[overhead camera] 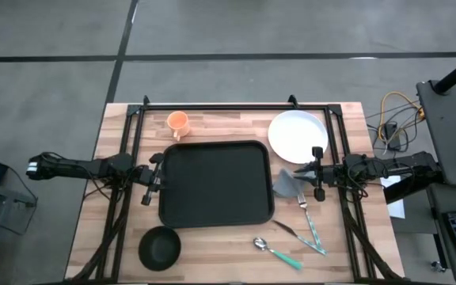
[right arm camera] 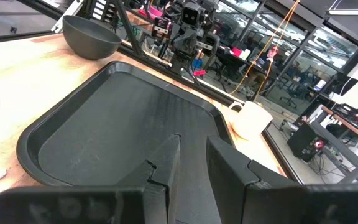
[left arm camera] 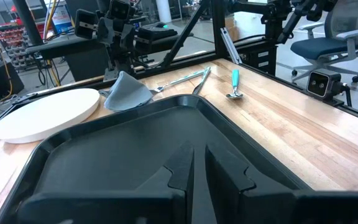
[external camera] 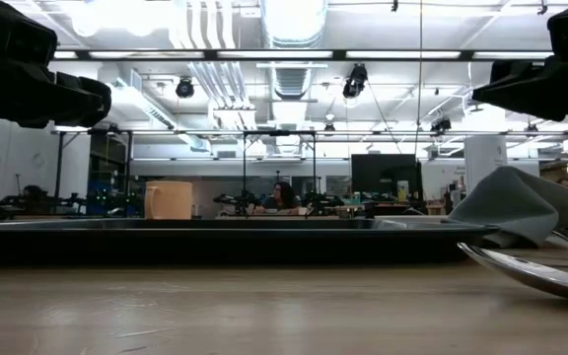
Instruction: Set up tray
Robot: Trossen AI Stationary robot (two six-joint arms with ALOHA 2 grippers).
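Wooden table (overhead camera: 212, 245) holds the tray (overhead camera: 216, 184) in its middle, empty, so there is room to fill it. Left gripper (overhead camera: 150, 177) and right gripper (overhead camera: 317, 172) wait at its two sides, fingers nearly closed, holding nothing.

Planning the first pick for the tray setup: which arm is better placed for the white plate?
Right, probably. The plate lies on the right side of the table, just beyond the right gripper. The left gripper sits across the empty tray, nearer the orange cup.
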